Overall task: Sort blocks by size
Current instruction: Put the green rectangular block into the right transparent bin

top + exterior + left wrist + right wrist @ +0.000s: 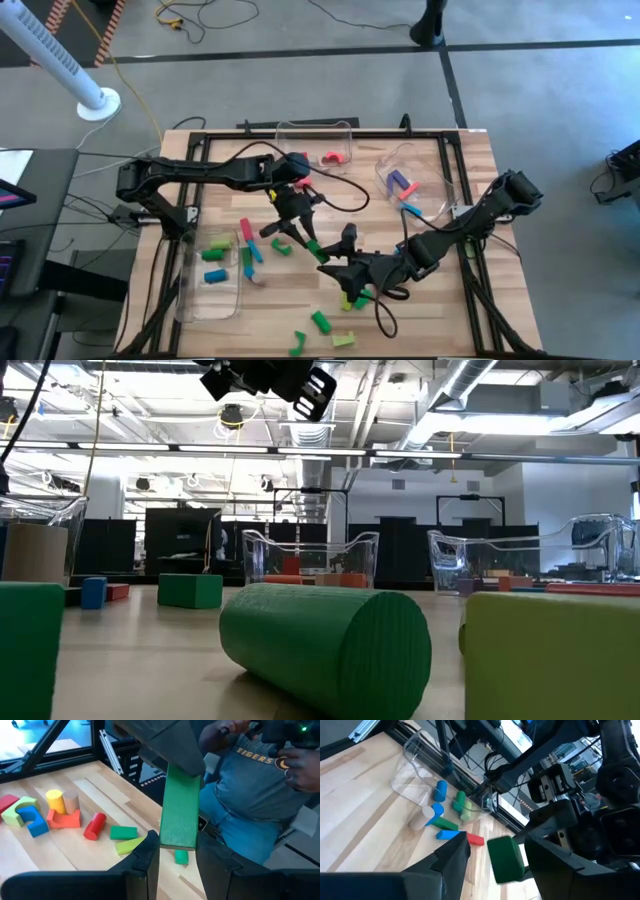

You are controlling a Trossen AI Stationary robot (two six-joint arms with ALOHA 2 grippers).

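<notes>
Both arms meet at one long green bar above the middle of the table.

From above, the left gripper [300, 232] and the right gripper [338, 262] point toward each other, with the green bar [314, 250] between them, but its ends are hard to see there. The left wrist view shows more: the left fingers [145, 855] pinch the bar's near end, while the far end sits in the right gripper. In the right wrist view the bar lies between that gripper's spread jaws, perhaps not touching them. The low view shows a green cylinder [325, 640] lying on its side on the wooden table [270, 300]. Other blocks [225, 252] lie in and near the clear bin [190, 300] on the left side. A person [250, 785] in a grey shirt is at the front of the table.
</notes>
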